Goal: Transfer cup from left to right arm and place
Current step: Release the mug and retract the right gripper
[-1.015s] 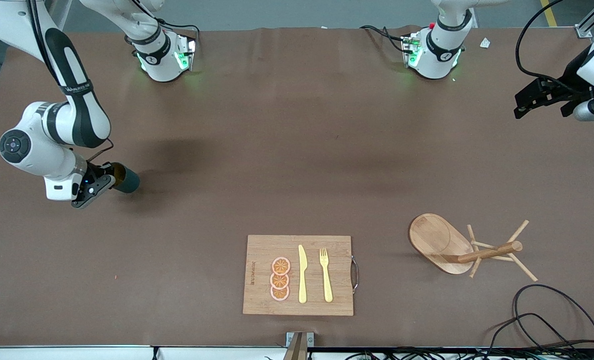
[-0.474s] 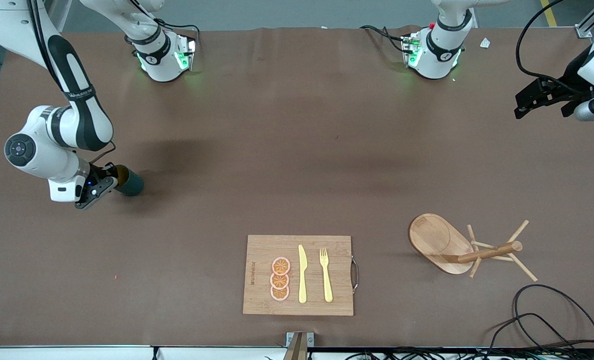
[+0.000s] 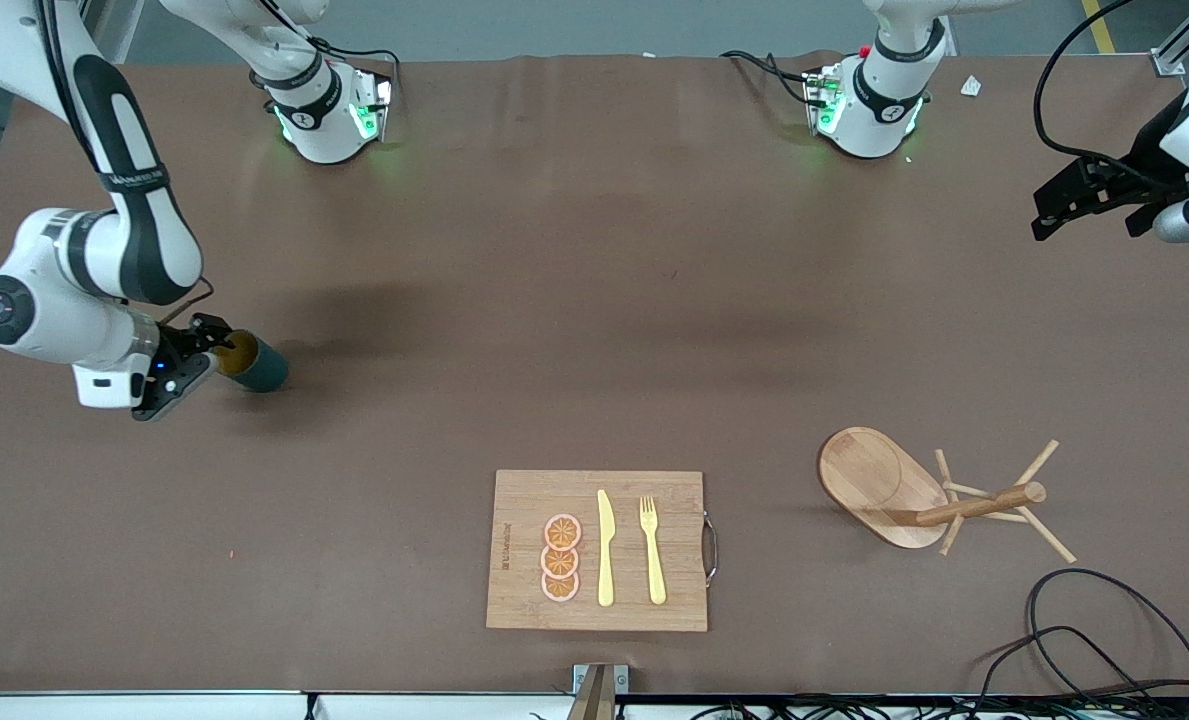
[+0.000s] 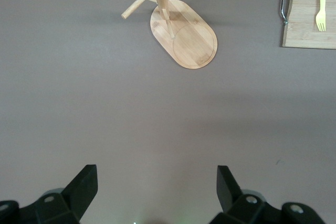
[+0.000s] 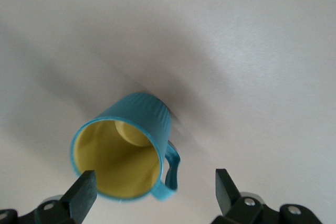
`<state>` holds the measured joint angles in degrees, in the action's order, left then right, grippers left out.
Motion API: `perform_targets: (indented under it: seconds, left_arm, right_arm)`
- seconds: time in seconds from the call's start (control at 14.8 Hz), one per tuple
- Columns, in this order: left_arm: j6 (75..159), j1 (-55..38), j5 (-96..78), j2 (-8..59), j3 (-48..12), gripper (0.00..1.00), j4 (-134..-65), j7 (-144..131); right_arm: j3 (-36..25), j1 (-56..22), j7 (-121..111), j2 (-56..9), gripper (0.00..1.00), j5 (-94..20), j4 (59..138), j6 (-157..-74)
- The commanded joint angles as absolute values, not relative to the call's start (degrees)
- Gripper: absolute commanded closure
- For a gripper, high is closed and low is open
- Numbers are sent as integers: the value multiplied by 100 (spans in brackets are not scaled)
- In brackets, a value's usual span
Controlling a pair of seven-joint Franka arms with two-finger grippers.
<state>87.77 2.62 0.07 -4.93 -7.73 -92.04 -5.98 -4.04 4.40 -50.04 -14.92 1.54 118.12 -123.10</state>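
The cup (image 3: pixel 256 366), dark teal with a tan-yellow inside, stands on the brown table near the right arm's end. In the right wrist view the cup (image 5: pixel 126 145) shows its yellow inside and its small handle. My right gripper (image 3: pixel 204 350) is just beside the cup's rim, open, with its jaws wide apart and touching nothing. In the right wrist view the right gripper (image 5: pixel 154 188) has the cup's rim between its spread fingers (image 5: pixel 84 190). My left gripper (image 3: pixel 1046 208) waits open and empty above the left arm's end of the table; the left wrist view (image 4: pixel 157 182) shows only bare table between its jaws.
A wooden cutting board (image 3: pixel 524 500) nearest the front camera carries three orange slices (image 3: pixel 560 560), a yellow knife (image 3: pixel 605 550) and a yellow fork (image 3: pixel 651 550). A wooden mug tree (image 3: pixel 914 495) stands toward the left arm's end, also in the left wrist view (image 4: pixel 184 35). Black cables (image 3: pixel 1104 620) lie nearby.
My right gripper brought the cup down onto the table, opened and drew back toward the right arm's end. The cup stays where it was set. The left arm barely moved.
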Motion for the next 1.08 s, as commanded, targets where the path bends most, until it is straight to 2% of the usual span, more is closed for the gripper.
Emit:
perform_targets:
  seconds: [0.0, 0.41, 0.54, 0.81, 1.02]
  left_arm:
    - [8789, 299, -9, -510, -774, 0, -9158, -536]
    - [8798, 325, 0, -589, -765, 0, -9211, -536]
    - [8833, 430, 9, -598, -765, 0, -9211, -536]
    - [8824, 422, 9, -633, -809, 0, -9229, -536]
    - [8824, 422, 9, -642, -817, 0, -9263, -536]
  right_arm:
    - [-273, 536, -4258, -1161, 0, 202, 11497, -11656]
    - [-255, 264, -2105, -730, 0, 132, 10970, -10611]
    - [-255, 176, -1733, -712, 0, 132, 10601, -10127]
    - [-421, -87, -1355, -388, 0, 132, 10354, -9634]
    - [-413, -167, -635, -404, 0, 141, 9627, -8897]
